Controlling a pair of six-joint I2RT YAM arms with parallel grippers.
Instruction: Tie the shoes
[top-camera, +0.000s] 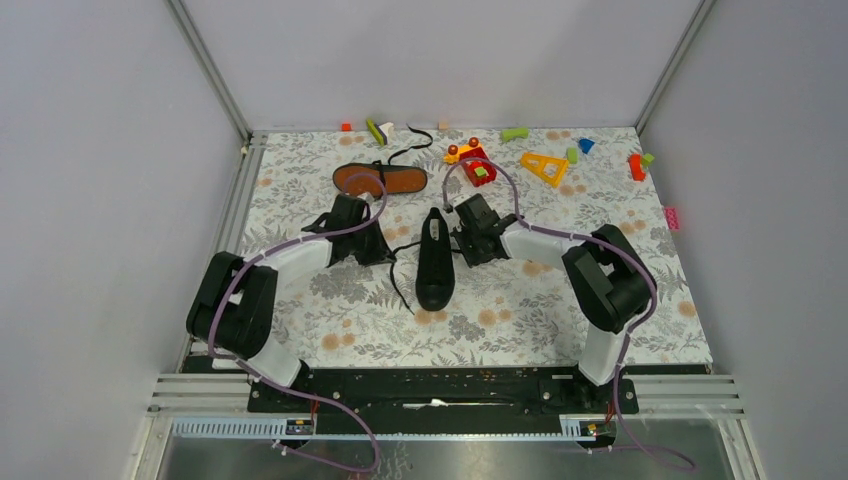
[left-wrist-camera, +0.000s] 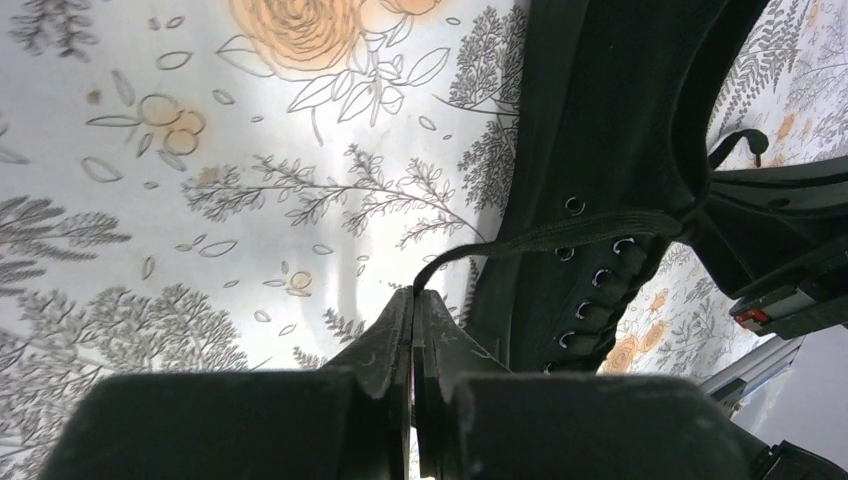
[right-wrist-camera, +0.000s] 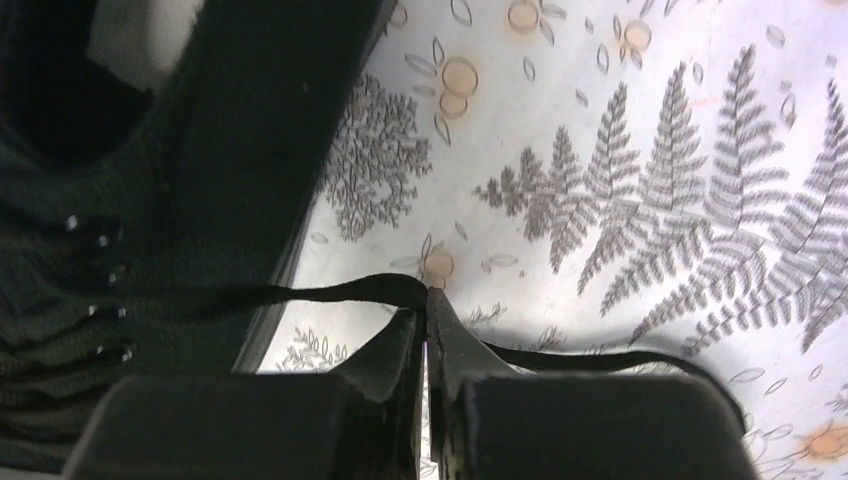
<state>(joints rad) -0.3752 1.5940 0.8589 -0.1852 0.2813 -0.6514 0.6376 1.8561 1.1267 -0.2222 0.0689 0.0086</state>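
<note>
Left gripper (left-wrist-camera: 413, 305): nearest the lens in the left wrist view. Its dark fingers are pressed together on the left lace strand (left-wrist-camera: 560, 235), a thin black flat cord led from the tips up to the metal eyelets.
Right gripper (right-wrist-camera: 424, 305): likewise closed, with the right lace strand (right-wrist-camera: 300, 293), a matching thin black cord, pinched at the tips. A further run of lace is seen trailing off to the right behind the fingers.
Upright shoe (top-camera: 435, 265): a black low-top fabric sneaker, stood on its sole at the middle of the table between the two grippers, with its toe apparently turned toward the arm bases.
Second shoe (top-camera: 380, 180): a black sneaker laid with its flat orange-brown sole shown, further back and to the left. It is not touched.
Step in hand: judged to be the start of the knot, with one strand held on each side.
How it is done well: both strands should be drawn out evenly, kept lightly taut and then crossed over the tongue. The pull is best kept low and gentle, so that the shoe is not dragged or tipped.
Surface: a white tablecloth (top-camera: 560, 320) printed with grey ferns and orange flowers, laid flat.
Far edge: small colourful plastic toy blocks (top-camera: 543, 167) are scattered there, well apart from the work.
Room: plain grey walls (top-camera: 90, 150) are set on three sides, and aluminium rails (top-camera: 690, 390) run along the near edge.
</note>
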